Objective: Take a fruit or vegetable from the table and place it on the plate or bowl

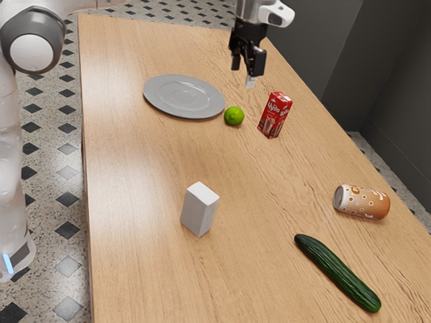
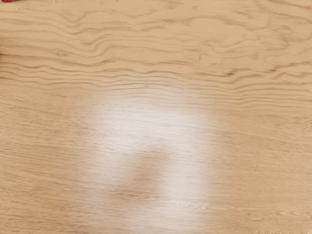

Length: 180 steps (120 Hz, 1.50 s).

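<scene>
Claw (image 1: 245, 74), black and two-fingered, hangs empty with its jaws parted above the wooden bench (image 1: 135, 202). It is just beyond the small round green lime (image 1: 234, 116). The lime has no long axis, so any approach angle should suit. The flat grey plate (image 1: 183, 95) lies just beside the lime, toward the exterior view's left. A long dark cucumber (image 1: 337, 271) lies well apart from the lime. Checkered floor tiles (image 1: 47, 134) surround the bench.
</scene>
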Tool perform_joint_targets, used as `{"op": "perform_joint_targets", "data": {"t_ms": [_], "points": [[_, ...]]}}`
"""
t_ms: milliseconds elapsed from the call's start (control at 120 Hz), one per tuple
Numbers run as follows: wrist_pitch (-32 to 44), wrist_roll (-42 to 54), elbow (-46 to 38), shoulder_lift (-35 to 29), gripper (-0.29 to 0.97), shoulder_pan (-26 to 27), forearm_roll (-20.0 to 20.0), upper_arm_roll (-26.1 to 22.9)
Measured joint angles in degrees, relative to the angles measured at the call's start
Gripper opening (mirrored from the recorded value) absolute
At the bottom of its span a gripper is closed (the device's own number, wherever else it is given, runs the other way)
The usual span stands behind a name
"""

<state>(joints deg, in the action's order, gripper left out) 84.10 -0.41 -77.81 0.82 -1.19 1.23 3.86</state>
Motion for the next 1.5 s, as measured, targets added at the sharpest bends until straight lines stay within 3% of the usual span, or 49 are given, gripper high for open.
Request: {"op": "perform_joint_targets", "data": {"t_ms": [217,325,433,583,808,1017,1333,1500], "points": [[-0.02,0.01,0.12,-0.08,0.68,1.72,0.05,-0.03],[-2.57,0.08,10.51,-1.16,0.68,2.20,-0.34,-0.47],[-4.87,-0.71,14.01,-1.51,0.68,2.66,-0.39,-0.95],[-6.20,-0.49,14.03,2.21,0.68,8.82,-0.55,5.27],[-4.84,0.90,13.73,8.28,0.68,-5.05,-0.39,6.60],[-2.07,1.93,13.09,11.97,0.68,-5.33,-0.32,6.44],[12.12,5.05,-2.81,12.79,0.68,-5.41,-0.04,6.62],[16.05,7.45,-3.60,13.30,0.68,-9.54,-0.24,6.75]]}}
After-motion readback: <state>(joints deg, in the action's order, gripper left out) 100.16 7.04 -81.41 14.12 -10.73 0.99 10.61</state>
